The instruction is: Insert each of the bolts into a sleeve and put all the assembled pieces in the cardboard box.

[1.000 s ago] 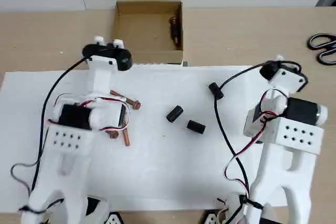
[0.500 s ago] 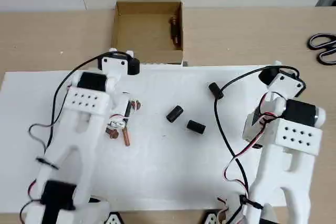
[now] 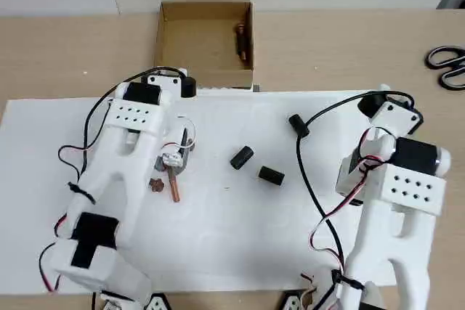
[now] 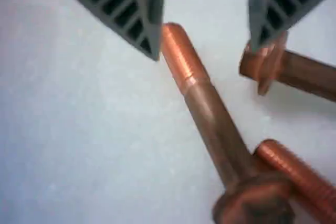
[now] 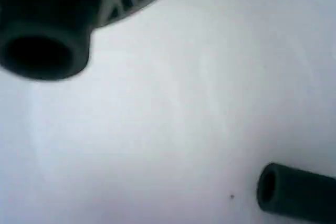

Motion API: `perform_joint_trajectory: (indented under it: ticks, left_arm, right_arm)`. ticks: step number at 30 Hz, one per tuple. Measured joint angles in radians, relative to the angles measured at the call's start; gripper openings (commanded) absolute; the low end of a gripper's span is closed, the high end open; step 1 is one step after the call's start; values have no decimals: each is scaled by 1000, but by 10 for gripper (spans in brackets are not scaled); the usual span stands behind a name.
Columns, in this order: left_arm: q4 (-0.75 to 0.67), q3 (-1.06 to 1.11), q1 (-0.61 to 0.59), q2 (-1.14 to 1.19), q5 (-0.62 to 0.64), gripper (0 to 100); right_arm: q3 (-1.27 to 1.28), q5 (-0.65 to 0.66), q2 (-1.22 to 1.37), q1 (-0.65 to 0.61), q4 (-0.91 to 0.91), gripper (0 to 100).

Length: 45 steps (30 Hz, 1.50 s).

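Because the copper-coloured metal flange bolts lie crowded together on the white sheet (image 3: 240, 237), the step in hand, picking up one of them, probably hinges on centring. The left end effector (image 4: 205, 30) hangs just above them with its grey ribbed jaws wide apart, holding nothing. The threaded tip of the long middle bolt (image 4: 210, 114) lies between the jaws, close by one fingertip (image 4: 147, 30). The other fingertip (image 4: 262, 24) stands over the flanged head of a second bolt (image 4: 286, 72).

I judge it best to shift until both jaws straddle the middle shank alone, clear of that head. The jaws should then descend and close behind the thread, leaving the end free for a sleeve. A third bolt (image 4: 299, 177) seems to touch the middle one near its head and could be dragged along.

Three black cylindrical sleeves (image 3: 242, 157) (image 3: 271, 175) lie apart from the bolts on the same sheet. Whether the right end effector (image 5: 89, 9) is apart or clamped, I cannot tell.
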Motion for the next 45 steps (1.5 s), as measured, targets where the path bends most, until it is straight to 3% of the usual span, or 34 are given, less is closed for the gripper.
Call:
perform_joint_trajectory:
  ticks: [21, 40, 45]
  left_arm:
    - [-144, -2, 0, 137, 6, 115]
    - [-146, -34, -44, 247, 3, 114]
    - [-161, -32, -44, 249, 3, 48]
  right_arm:
    - [0, 0, 0, 0, 0, 3]
    - [0, 0, 0, 0, 0, 3]
    - [0, 0, 0, 0, 0, 3]
